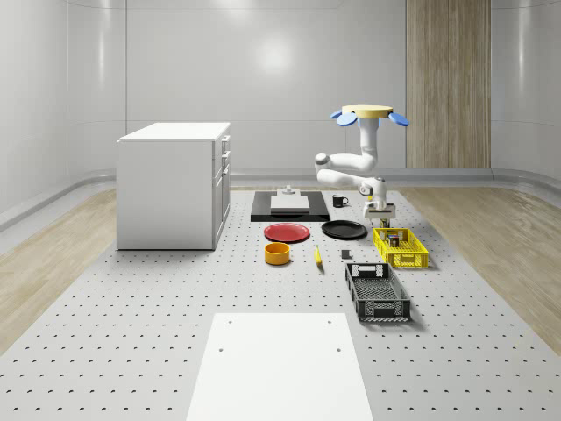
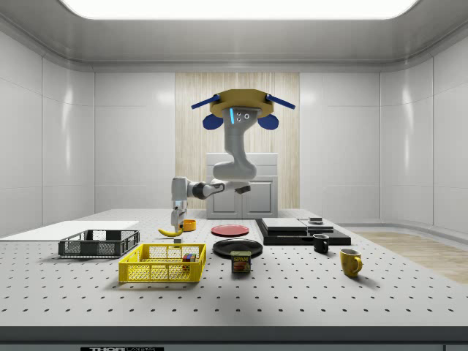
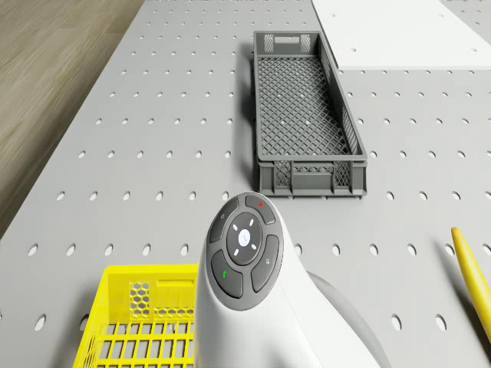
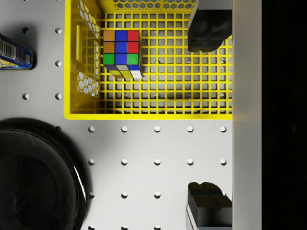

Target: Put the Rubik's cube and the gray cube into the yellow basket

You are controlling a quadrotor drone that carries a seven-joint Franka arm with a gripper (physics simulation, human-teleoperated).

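- Whole-scene view: drone hovers above the far right part of the worktop, arm bent down so that the end effector hangs just over the far end of the yellow basket. A gray crate lies nearer the camera than the basket. To the view's left of the basket: black plate, red plate, orange bowl, banana. A black tray and a mug sit farther back; a white cabinet stands at the view's left.
- Side view: drone hovers high over the worktop; end effector points down above and behind the basket. Rubik's cube sits inside the basket near its right end in this view. A can stands just beside the basket on the view's right, and a yellow mug farther right.
- Drone view: arm housing in the foreground, basket corner below it, gray crate beyond, banana at the edge.
- Wrist view: fingers of the end effector stand well apart with nothing between them, one over the basket floor, the other over bare worktop outside its rim. Rubik's cube rests on the basket floor near one side wall, apart from the fingers. The black plate lies outside the basket; the can lies beyond the basket's side wall.
- The gray cube cannot be told in any view.
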